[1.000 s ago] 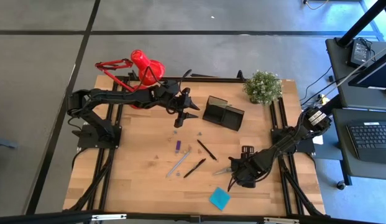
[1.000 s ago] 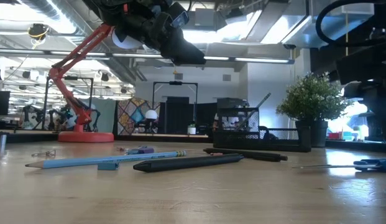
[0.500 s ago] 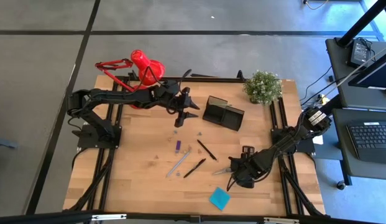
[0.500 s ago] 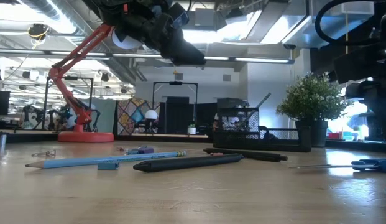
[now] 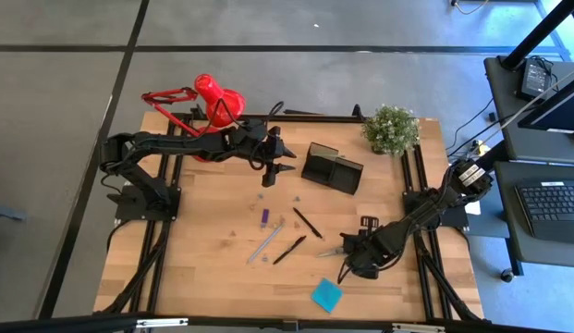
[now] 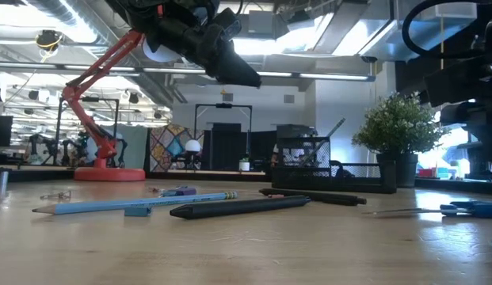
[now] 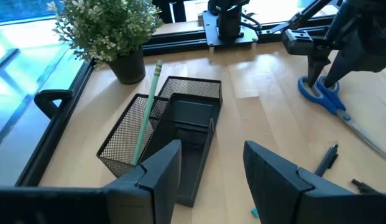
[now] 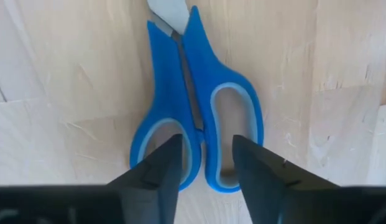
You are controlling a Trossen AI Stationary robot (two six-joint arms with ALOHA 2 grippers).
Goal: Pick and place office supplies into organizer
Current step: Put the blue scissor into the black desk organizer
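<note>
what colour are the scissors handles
Blue, with paler blue lining the finger holes; the scissors show best in the right wrist view.

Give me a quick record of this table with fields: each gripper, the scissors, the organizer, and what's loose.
left gripper: jaws open, in the air near the organizer
right gripper: down over the blue scissors handles, jaws astride the inner handle bars
scissors: flat on the table
organizer: holds one pencil
loose: pens, sticky-note pad, purple USB stick

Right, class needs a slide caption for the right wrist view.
Right hand poised over blue-handled scissors lying on the wooden table.
</note>
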